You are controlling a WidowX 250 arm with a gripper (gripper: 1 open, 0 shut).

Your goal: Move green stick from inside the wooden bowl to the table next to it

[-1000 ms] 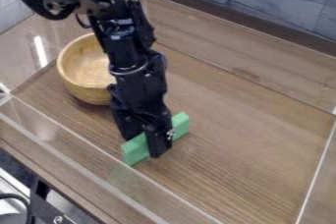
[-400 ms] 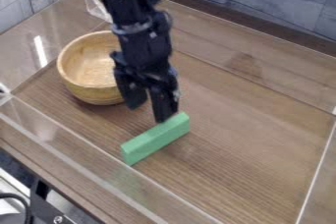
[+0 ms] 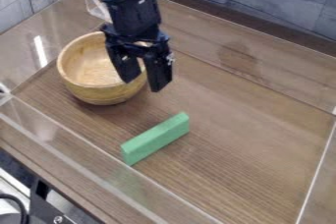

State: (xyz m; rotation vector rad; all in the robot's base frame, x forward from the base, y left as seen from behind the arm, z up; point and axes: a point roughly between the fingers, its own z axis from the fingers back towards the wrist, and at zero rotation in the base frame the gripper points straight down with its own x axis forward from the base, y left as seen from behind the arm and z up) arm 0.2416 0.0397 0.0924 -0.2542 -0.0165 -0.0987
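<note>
Jaws spread wide and empty, the gripper (image 3: 141, 71) hangs pointing down over the near rim of the wooden bowl (image 3: 86, 71), clear of everything below. The green stick (image 3: 156, 137) lies flat on the table (image 3: 250, 120), nearer the camera than the bowl and a little apart from it, touching neither bowl nor gripper. The bowl's pale inside shows nothing in it. By the look of things the placing step is done; what remains, in all likelihood, is only for the arm to draw away without brushing bowl or stick.
</note>
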